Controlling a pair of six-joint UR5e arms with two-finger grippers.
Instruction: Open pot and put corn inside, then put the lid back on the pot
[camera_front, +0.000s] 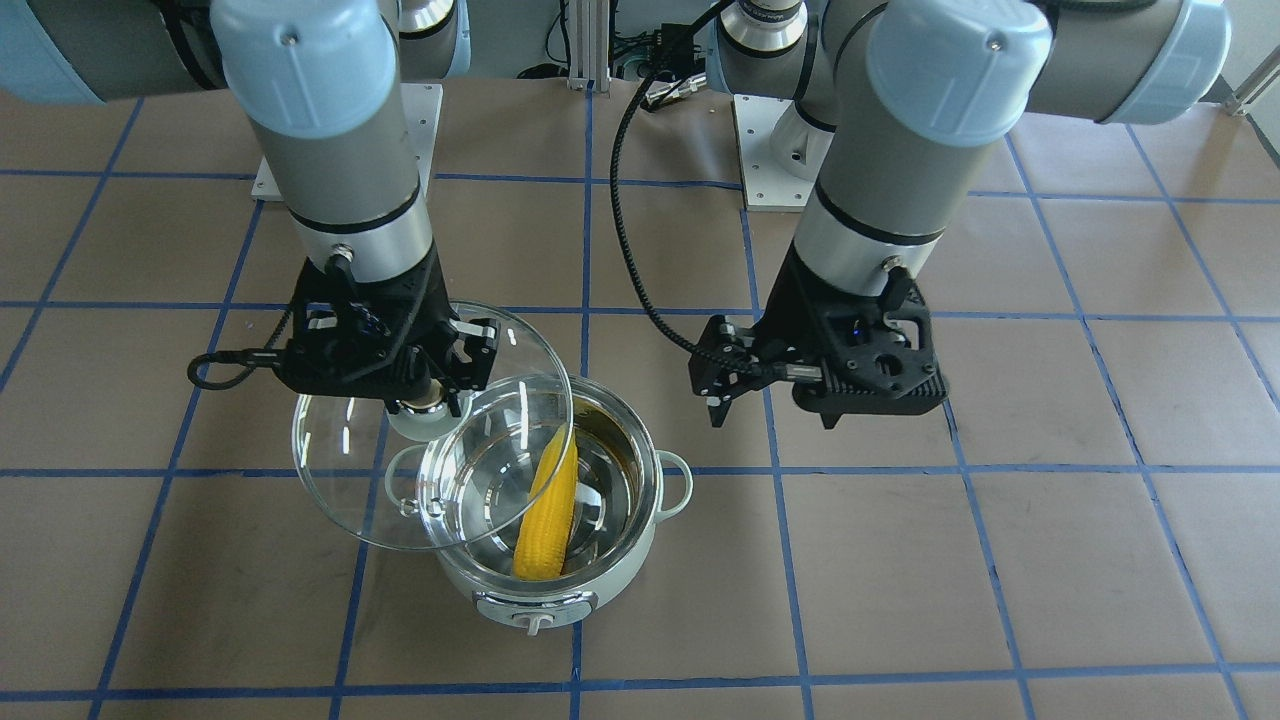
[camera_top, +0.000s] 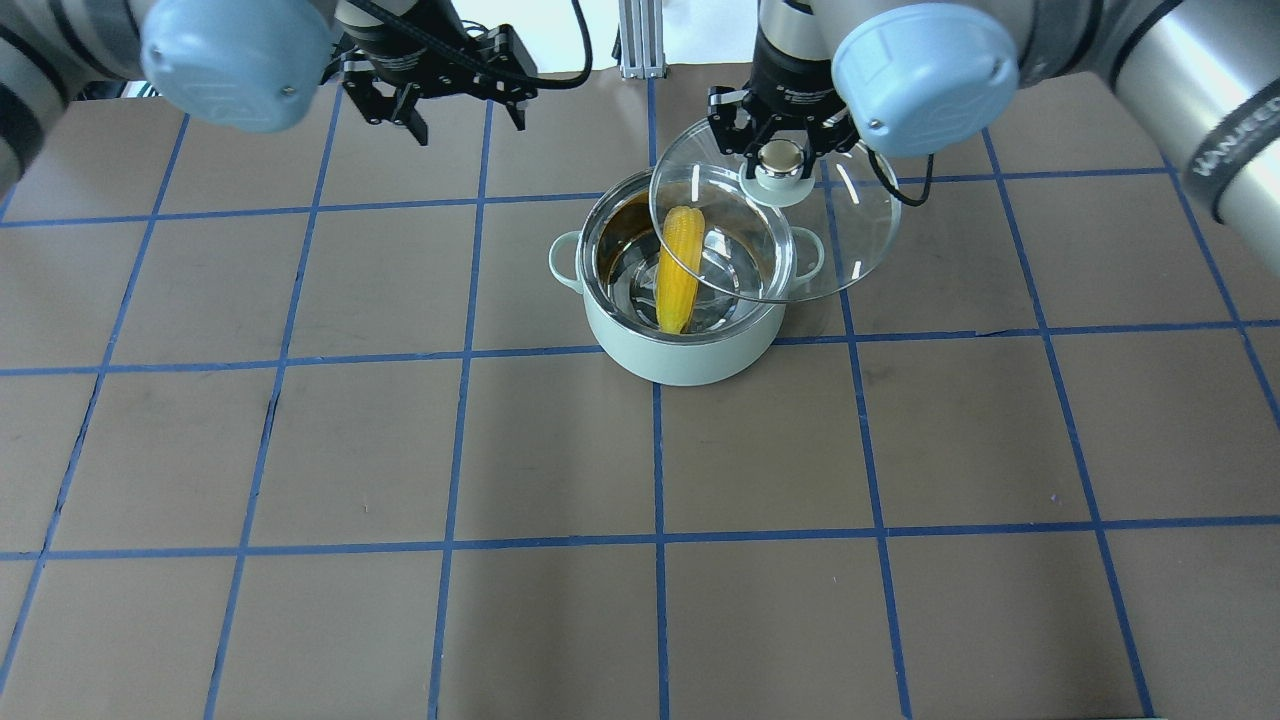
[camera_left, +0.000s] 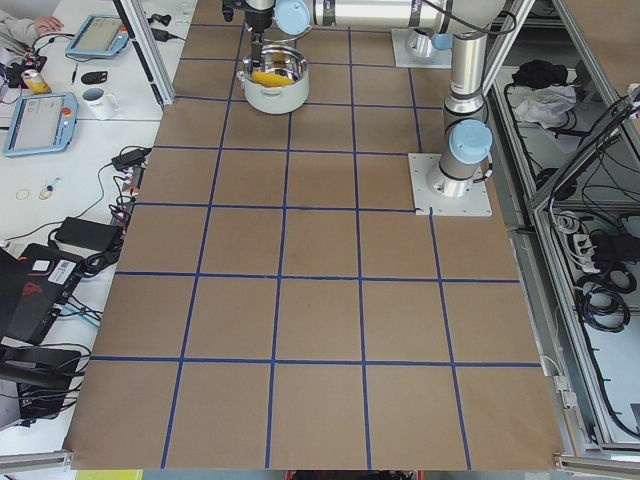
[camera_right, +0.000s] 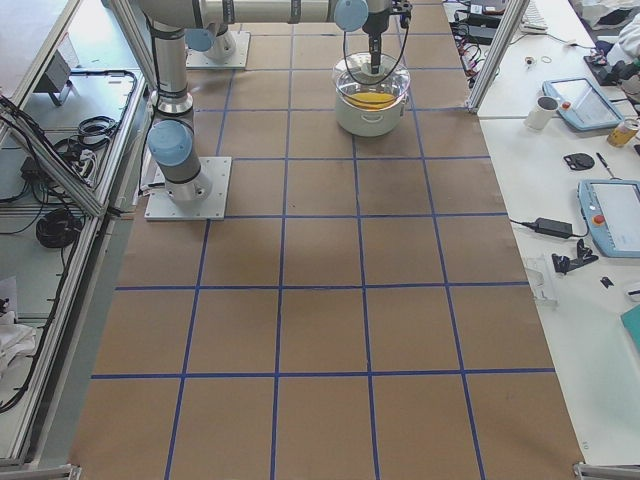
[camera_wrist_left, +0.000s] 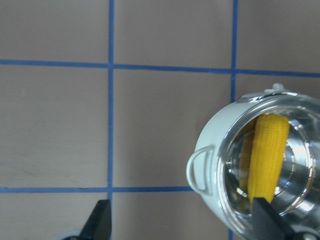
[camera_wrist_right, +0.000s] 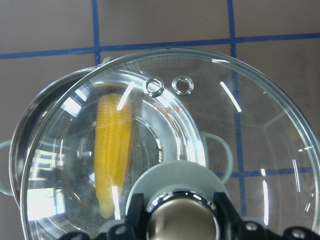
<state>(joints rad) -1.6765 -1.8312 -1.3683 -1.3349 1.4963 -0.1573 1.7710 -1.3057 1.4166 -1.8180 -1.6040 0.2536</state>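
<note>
- Yellow corn slanted inside the pot on the surface: filling apparently done.
- Glass lid tilted, offset right of the mouth, only partly over it, likely for replacing.
- Right fingers clamped on its knob; left fingers apart, still moving, left of the pot.

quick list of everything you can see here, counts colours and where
pot: one, pale mint with steel inside, on the table, uncovered
corn: one, yellow, lying inside the pot
lid: one, clear glass, held above the pot, offset to one side
table: one, brown with blue grid lines
mug: one, white, on the side bench
left gripper: one, black, open and empty, above the table beside the pot
right gripper: one, black, shut on the lid
</note>
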